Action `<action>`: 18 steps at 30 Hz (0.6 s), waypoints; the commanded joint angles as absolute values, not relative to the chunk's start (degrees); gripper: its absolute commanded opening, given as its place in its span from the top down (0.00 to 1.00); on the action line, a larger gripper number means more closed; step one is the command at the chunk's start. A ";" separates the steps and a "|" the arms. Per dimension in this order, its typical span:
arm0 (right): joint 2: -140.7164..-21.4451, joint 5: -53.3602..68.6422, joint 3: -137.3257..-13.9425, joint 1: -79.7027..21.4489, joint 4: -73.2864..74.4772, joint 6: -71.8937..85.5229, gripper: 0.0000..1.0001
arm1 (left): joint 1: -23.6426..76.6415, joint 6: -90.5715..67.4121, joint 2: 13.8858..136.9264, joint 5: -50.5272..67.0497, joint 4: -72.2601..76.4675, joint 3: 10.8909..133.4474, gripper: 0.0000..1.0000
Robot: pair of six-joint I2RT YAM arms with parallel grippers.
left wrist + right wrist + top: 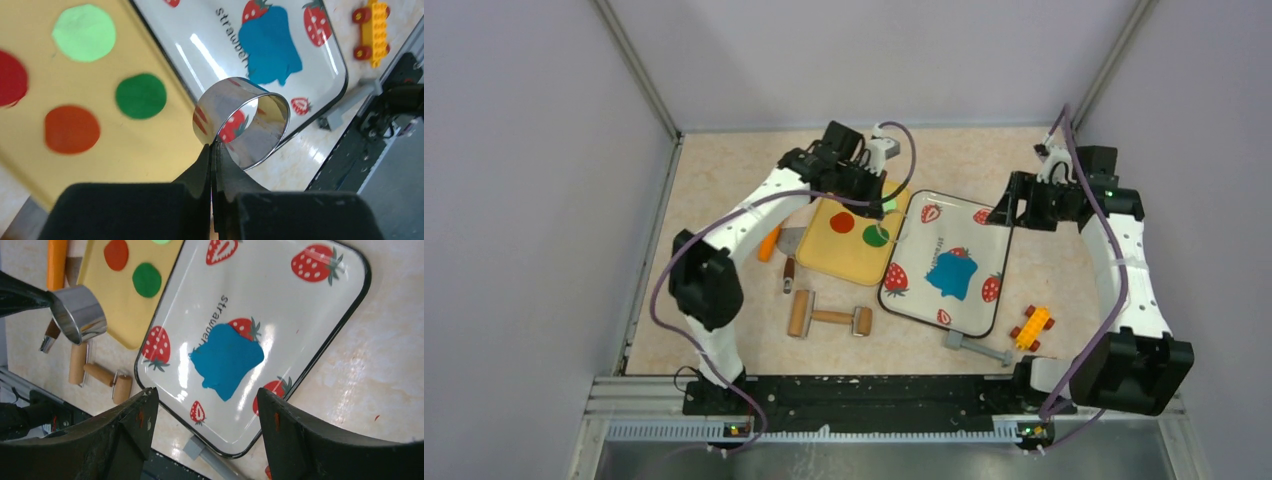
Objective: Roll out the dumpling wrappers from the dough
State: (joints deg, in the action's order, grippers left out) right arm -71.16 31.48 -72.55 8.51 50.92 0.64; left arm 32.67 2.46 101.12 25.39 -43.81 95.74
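Observation:
The dough (952,272) is a flattened, ragged blue patch in the middle of the strawberry tray (979,250). The left wrist view shows it (270,45) beyond the jaws, and the right wrist view shows it (227,360) below the fingers. My left gripper (212,147) is shut on the wall of a shiny metal ring cutter (242,122), held above the seam between the yellow board and the tray. It (879,195) hovers over the board's far right corner. My right gripper (205,400) is open and empty, above the tray's far right corner (1014,210). The red and green discs on the board are dumpling wrappers.
A yellow board (849,260) left of the tray carries red (842,222) and green (875,236) discs. A wooden roller (829,318), an orange-handled tool (769,243), a grey tool (977,349) and a yellow toy car (1032,327) lie on the table.

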 commanded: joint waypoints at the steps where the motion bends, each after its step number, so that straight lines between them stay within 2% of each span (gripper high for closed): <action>1: -72.63 33.52 -69.71 9.14 55.40 -3.51 0.28 | 37.31 -9.85 110.20 30.55 -37.87 105.19 1.00; 10: -75.33 31.97 -64.45 13.05 55.37 -1.52 0.33 | 46.30 -14.59 125.49 26.52 -34.95 114.84 1.00; 18: -77.95 35.30 -61.86 16.17 54.24 -1.09 0.40 | 48.90 -15.48 129.42 25.32 -35.16 117.06 1.00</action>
State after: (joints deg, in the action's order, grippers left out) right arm -77.08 32.25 -61.93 15.66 55.70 -1.28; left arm 48.95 -13.67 129.56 25.63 -36.86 114.30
